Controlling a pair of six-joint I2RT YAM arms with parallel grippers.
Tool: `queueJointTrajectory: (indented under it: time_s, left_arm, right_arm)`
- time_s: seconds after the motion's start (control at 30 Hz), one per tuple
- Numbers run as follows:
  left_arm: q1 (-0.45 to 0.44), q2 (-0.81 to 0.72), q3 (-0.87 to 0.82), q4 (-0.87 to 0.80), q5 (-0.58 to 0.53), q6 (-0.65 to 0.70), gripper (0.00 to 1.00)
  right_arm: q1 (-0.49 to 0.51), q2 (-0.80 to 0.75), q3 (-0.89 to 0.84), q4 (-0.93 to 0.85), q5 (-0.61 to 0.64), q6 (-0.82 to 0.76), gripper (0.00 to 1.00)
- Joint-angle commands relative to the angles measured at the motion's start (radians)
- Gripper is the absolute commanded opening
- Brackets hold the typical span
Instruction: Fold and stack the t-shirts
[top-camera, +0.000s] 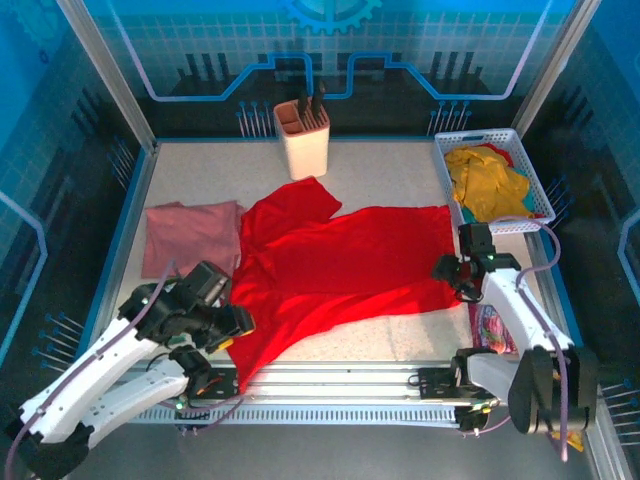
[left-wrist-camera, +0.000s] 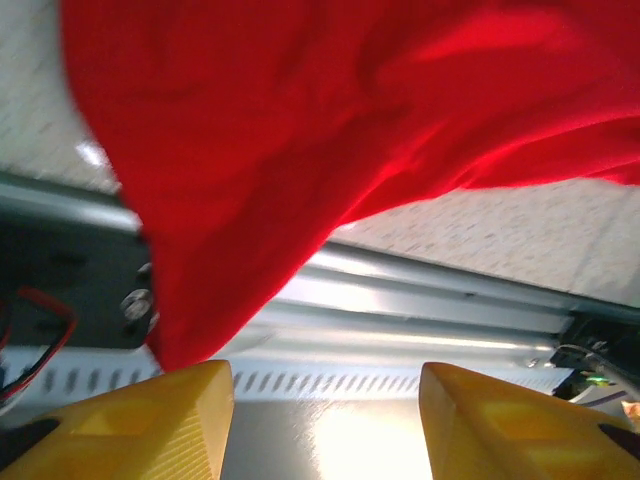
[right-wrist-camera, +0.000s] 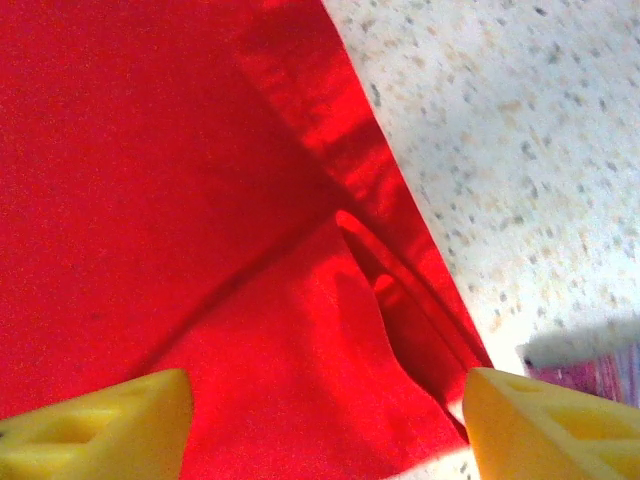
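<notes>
3 tees are counted: red tee (top-camera: 340, 265) spread on table (top-camera: 400, 165), pink tee (top-camera: 190, 235) folded at left, yellow tee (top-camera: 487, 183) heaped in basket (top-camera: 475, 135), rear right. 2 grippers, jaws apart, nothing clamped: L gripper (left-wrist-camera: 322, 375) by red tee's near corner, R gripper (right-wrist-camera: 327, 380) over its hem.

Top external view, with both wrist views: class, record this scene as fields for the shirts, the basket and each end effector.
Red t-shirt: spread mid-table, near corner hanging over the front edge
Pink t-shirt: folded, at left
Basket: holds a yellow t-shirt
Left end effector: open, beside the hanging red corner
Right end effector: open, above the red hem
</notes>
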Motion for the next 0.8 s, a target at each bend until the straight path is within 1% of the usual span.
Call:
queueJointTrajectory:
  time_s: [0.0,0.17,0.27,0.4,0.53,0.57,0.63,0.67,0.7,0.77]
  left_arm:
    - [0.049,0.098,0.048,0.203,-0.027,0.115,0.53]
    - [0.179,0.222,0.091,0.305,0.077,0.238,0.52]
    - [0.209,0.258,0.113,0.321,0.084,0.285,0.52]
    - [0.231,0.284,0.122,0.308,0.084,0.331,0.52]
    - [0.249,0.273,0.099,0.321,0.086,0.342,0.52]
    - [0.256,0.27,0.097,0.322,0.086,0.344,0.52]
    - [0.264,0.266,0.094,0.323,0.088,0.35,0.51]
    - [0.269,0.266,0.093,0.322,0.09,0.354,0.51]
    - [0.271,0.267,0.092,0.327,0.091,0.356,0.51]
    - [0.277,0.27,0.092,0.332,0.097,0.363,0.51]
  right_arm:
    - [-0.004,0.083,0.057,0.025,0.008,-0.038,0.68]
    - [-0.008,0.159,0.072,0.029,0.015,-0.055,0.64]
    - [-0.009,0.197,0.082,0.033,0.031,-0.06,0.63]
    - [-0.011,0.245,0.107,0.036,0.006,-0.068,0.55]
    - [-0.01,0.274,0.116,0.033,-0.004,-0.075,0.42]
    - [-0.009,0.279,0.117,0.032,-0.012,-0.08,0.34]
    - [-0.011,0.278,0.117,0.019,-0.021,-0.084,0.27]
    - [-0.01,0.274,0.115,0.015,-0.022,-0.086,0.19]
    - [-0.009,0.269,0.114,0.007,-0.022,-0.086,0.15]
    - [-0.01,0.248,0.106,-0.011,-0.016,-0.082,0.03]
